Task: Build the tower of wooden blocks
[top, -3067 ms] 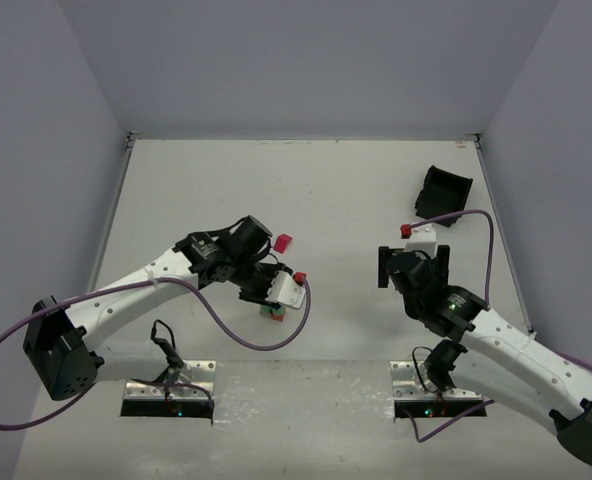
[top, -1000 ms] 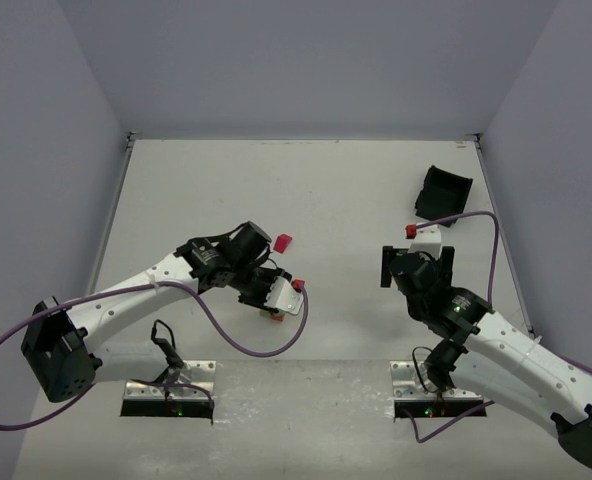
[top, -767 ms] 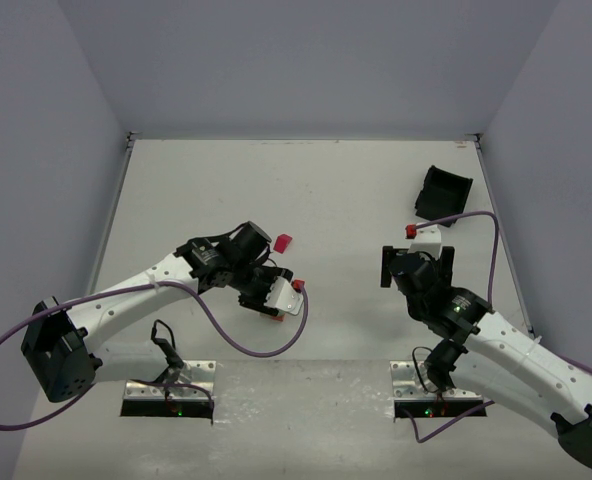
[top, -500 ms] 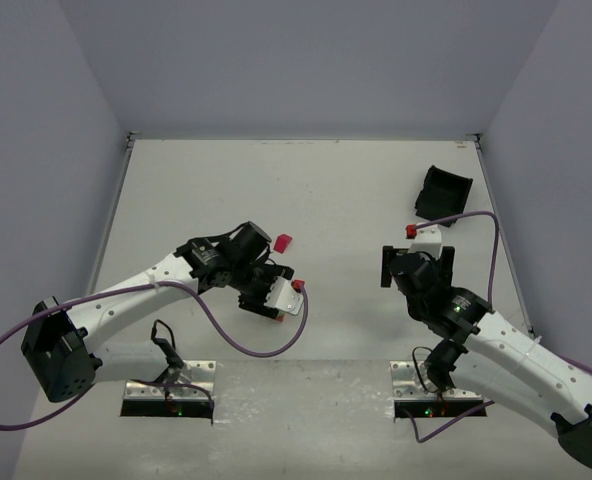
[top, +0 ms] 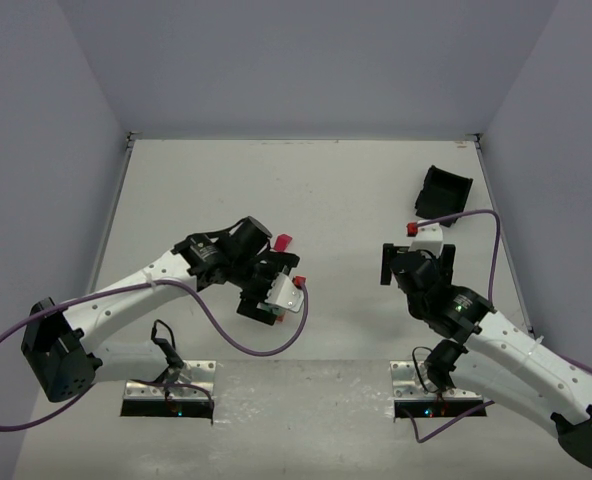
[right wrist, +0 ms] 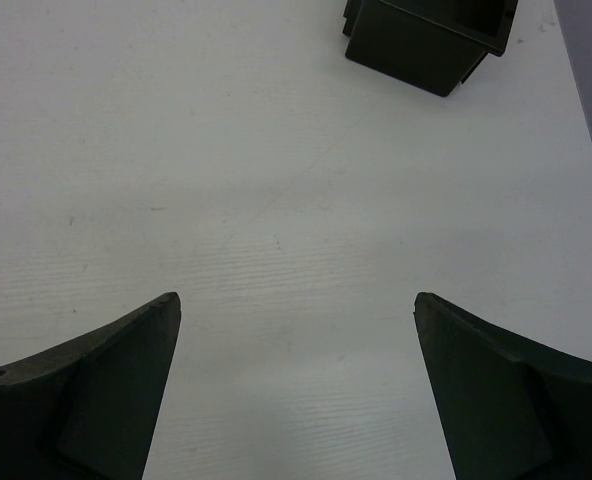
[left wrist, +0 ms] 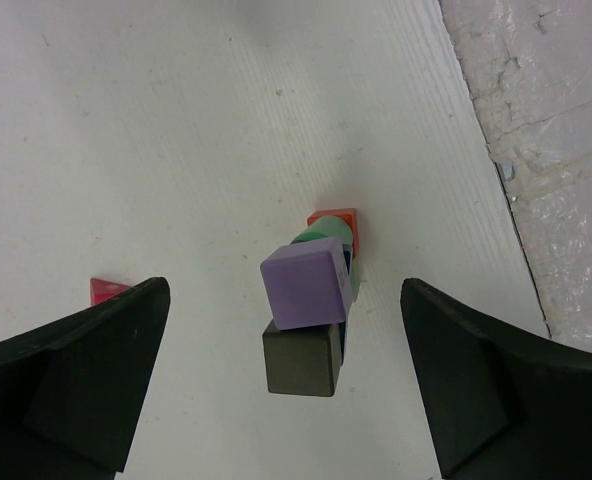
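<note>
In the left wrist view I look down at a slant on the tower [left wrist: 321, 265]. A purple cube [left wrist: 306, 290] sits skewed on top. Edges of blue and green blocks show under it, and a red block [left wrist: 334, 217] lies lowest. A dark square [left wrist: 301, 360] just beside the purple cube is a block. My left gripper [left wrist: 284, 287] is open, one finger far out on each side of the tower, touching nothing. From the top view the left gripper [top: 267, 296] hides the tower. My right gripper [top: 416, 264] is open and empty over bare table.
A loose red block [top: 283, 241] lies on the table just beyond the left gripper, also at the left of the left wrist view [left wrist: 106, 290]. A black bin [top: 444, 192] [right wrist: 431, 35] stands at the back right, ahead of the right gripper. The table's near edge [left wrist: 516, 200] runs close to the tower.
The left gripper's jaws have spread wide and let go of the purple cube, which stays on the tower. The left wrist is at about the same height. The right arm is still.
</note>
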